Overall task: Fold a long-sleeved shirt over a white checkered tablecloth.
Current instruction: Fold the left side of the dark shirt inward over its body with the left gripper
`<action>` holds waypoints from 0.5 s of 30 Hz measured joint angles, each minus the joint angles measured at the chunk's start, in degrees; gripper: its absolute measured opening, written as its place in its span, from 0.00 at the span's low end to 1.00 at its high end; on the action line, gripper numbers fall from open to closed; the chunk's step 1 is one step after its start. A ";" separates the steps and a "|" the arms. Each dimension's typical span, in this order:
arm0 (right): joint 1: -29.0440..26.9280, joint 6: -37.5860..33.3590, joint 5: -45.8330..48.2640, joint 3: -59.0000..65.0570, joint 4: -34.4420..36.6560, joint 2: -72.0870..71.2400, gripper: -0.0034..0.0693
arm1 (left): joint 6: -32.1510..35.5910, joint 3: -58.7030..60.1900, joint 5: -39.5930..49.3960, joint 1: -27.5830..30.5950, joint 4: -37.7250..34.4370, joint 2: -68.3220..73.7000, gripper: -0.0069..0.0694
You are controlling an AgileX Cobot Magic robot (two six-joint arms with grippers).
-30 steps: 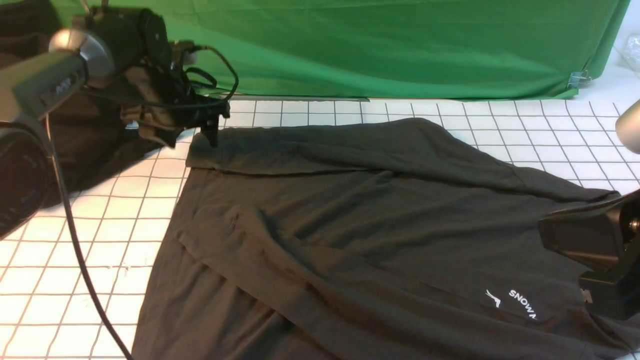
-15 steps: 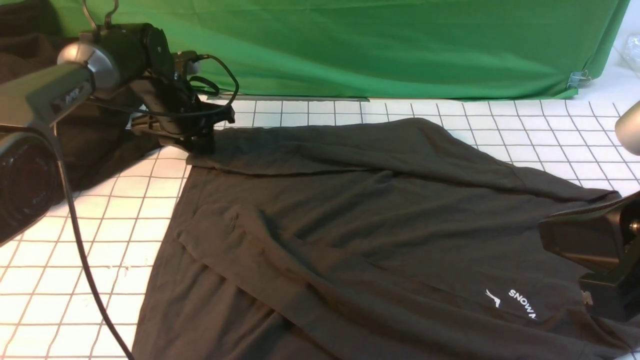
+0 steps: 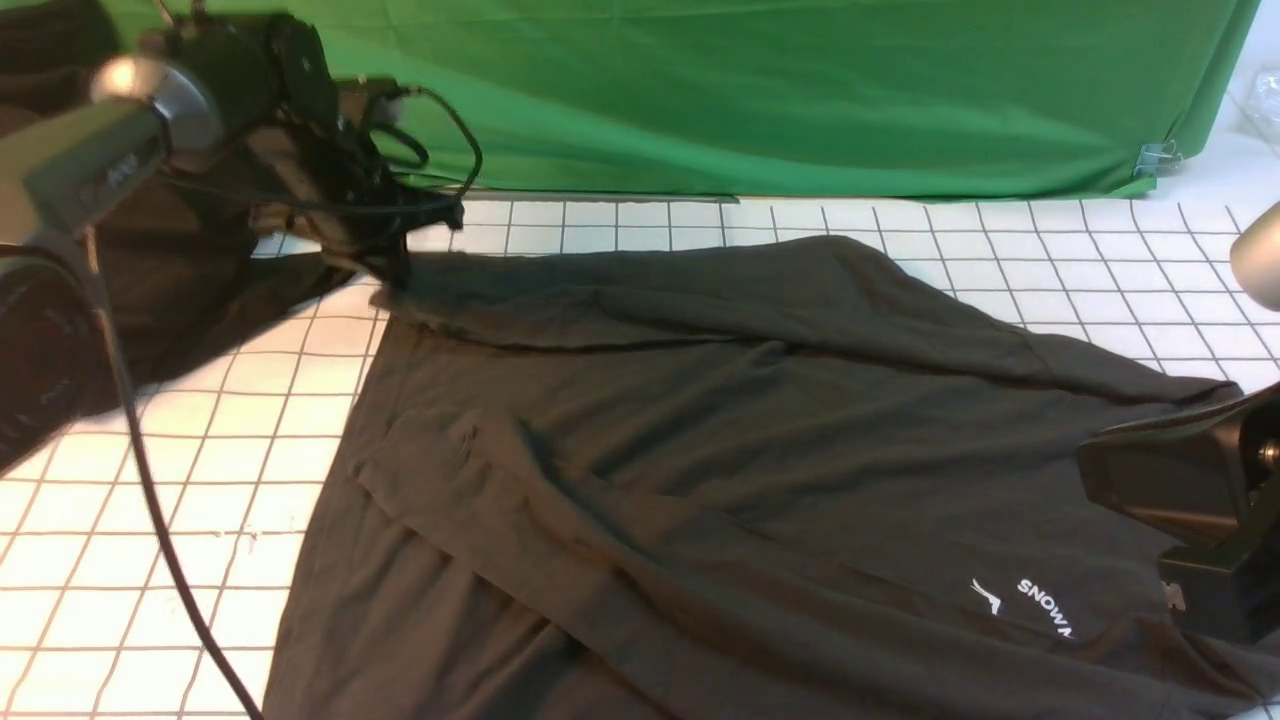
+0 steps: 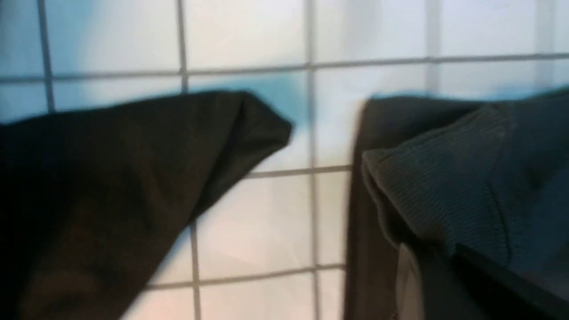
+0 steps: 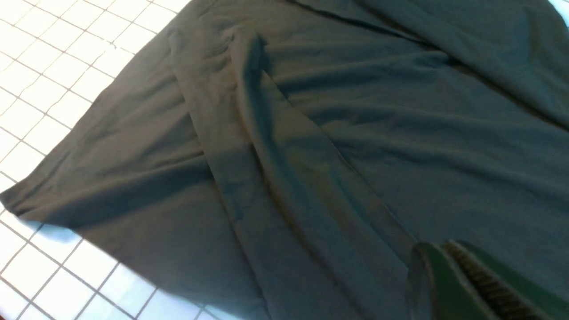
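The long-sleeved shirt (image 3: 700,450) lies spread on the white checkered tablecloth (image 3: 150,480), with its ribbed cuff at the bench's far-left corner pinched in the closed left end effector (image 3: 395,272). Lift low and draw the fold evenly inward. The right end effector (image 5: 438,255) is closed near the right edge; whether it grips cloth I cannot tell.

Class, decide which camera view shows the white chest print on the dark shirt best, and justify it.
The front view: the white print on the long-sleeved shirt shows there, a small logo mark beside letters reading SNOW. The right wrist view shows only plain, creased shirt fabric; the left wrist view a ribbed edge, no print.
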 joint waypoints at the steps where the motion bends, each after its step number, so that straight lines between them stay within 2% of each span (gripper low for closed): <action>1: 0.00 0.00 0.00 0.00 0.00 0.00 0.06 | 0.06 0.00 0.05 0.00 0.00 -0.41 0.12; 8: 0.00 0.18 0.00 -0.32 -1.40 0.00 0.07 | 3.85 -0.33 4.77 0.00 -4.76 -9.84 0.12; 12: 0.00 4.27 0.67 -1.14 -8.26 0.00 0.07 | 4.44 -0.33 9.66 -0.11 -7.33 -12.34 0.12; 14: 0.00 7.97 3.16 -2.53 -15.35 0.00 0.07 | 4.44 1.06 12.08 -0.68 -6.99 -14.34 0.12; 15: 0.00 8.47 3.44 -2.66 -15.88 0.00 0.07 | 4.44 1.29 12.27 -0.75 -6.88 -14.54 0.12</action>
